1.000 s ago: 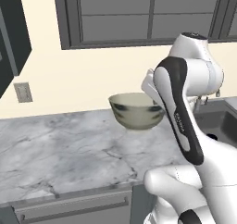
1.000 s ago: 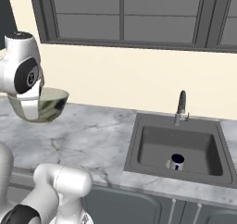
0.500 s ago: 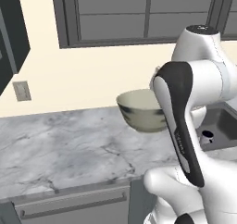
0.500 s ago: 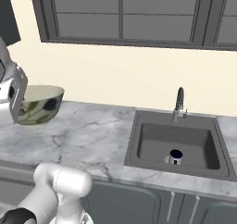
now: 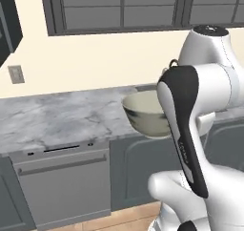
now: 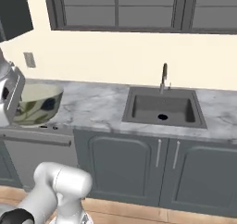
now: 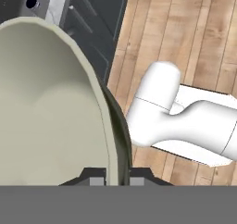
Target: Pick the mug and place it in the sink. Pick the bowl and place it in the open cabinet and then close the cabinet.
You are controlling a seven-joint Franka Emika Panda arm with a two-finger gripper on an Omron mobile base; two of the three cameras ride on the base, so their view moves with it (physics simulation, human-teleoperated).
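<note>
A: Where do we stand now?

B: I begin with the big things. The cabinet [image 6: 14, 12] is the dark upper unit at the top left of the right base view, high above the marble surface [image 6: 97, 105]. The sink [image 6: 162, 109] is well to the right of the arm. Something small and dark lies on its floor, but it is too small to say if it is the mug.

A: And the bowl?

B: The bowl [image 5: 145, 113] hangs in the air in front of the surface's edge, at about the height of the surface, carried by the arm. It does not touch the surface. In the hand view its rim [image 7: 109, 140] runs down between the two fingers [image 7: 95, 180], one inside the wall and one outside, so the fingers are closed on the bowl's wall.

A: So what does the carrying ask for?

B: I judge that the step is to bring the bowl up to the cabinet. The grip is only on a thin rim and the bowl is wide, so it may swing or slip. The arm should lift slowly, keep the bowl level, and approach the shelf from the front, with the bowl higher than the shelf before it goes in.
</note>
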